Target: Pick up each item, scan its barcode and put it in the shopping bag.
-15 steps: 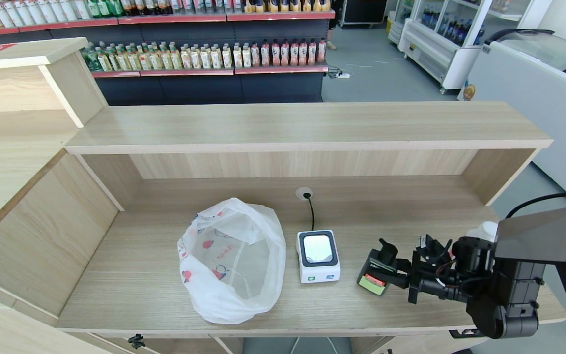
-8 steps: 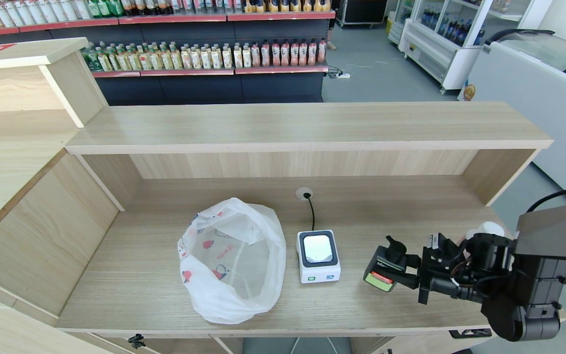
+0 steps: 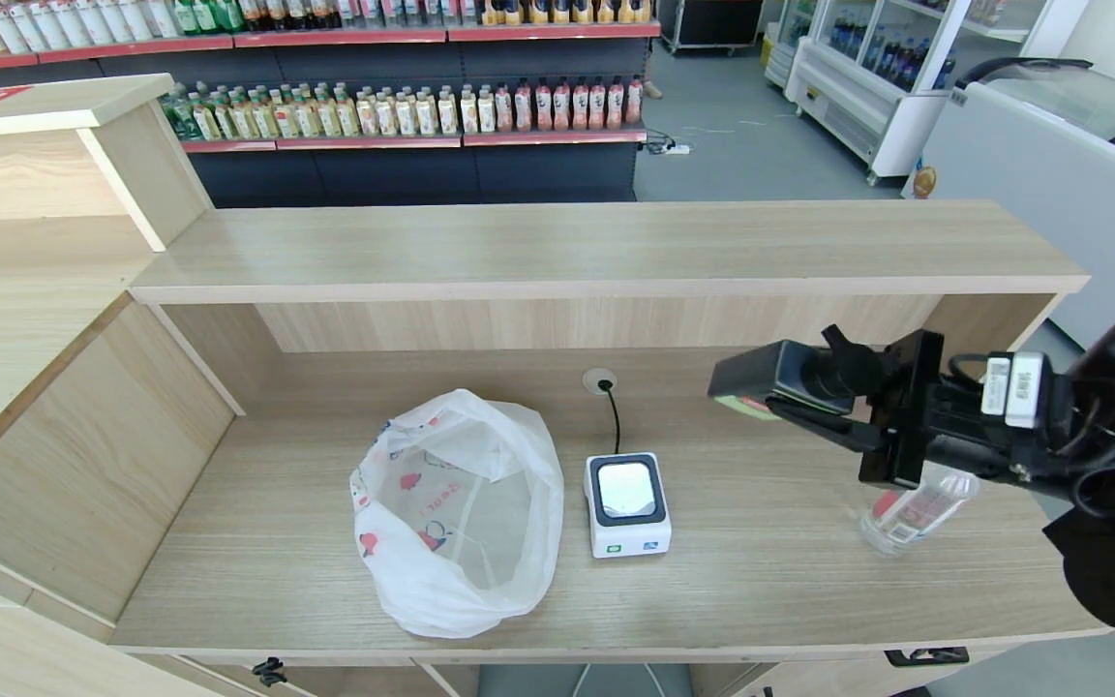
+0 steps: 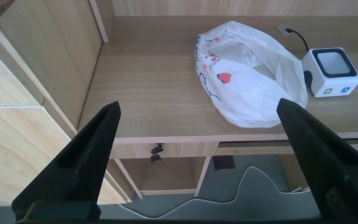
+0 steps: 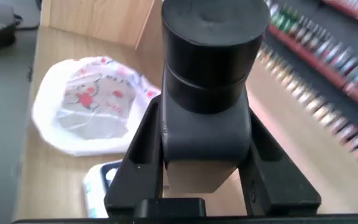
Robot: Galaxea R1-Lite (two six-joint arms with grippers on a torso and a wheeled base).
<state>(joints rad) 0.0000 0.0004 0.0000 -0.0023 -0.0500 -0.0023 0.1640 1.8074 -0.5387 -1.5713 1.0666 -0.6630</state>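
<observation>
Black cylindrical-capped bottle (image 3: 761,379) is hanging clamped in right gripper (image 3: 824,387), right of white box-shaped scanner (image 3: 626,503) — barcode likely needing lowering, facing its glass squarely. Left gripper (image 4: 197,162) is sitting spread apart.

1. Open counter (image 3: 770,571) lower right, between scanner (image 3: 626,503) and standing bottle (image 3: 916,508).
2. Bag (image 3: 461,513) sits just left of scanner; narrow gap.
3. Cable (image 3: 613,416) runs behind scanner, centre.
4. Ledge (image 3: 606,247) caps the back wall, upper frame.
</observation>
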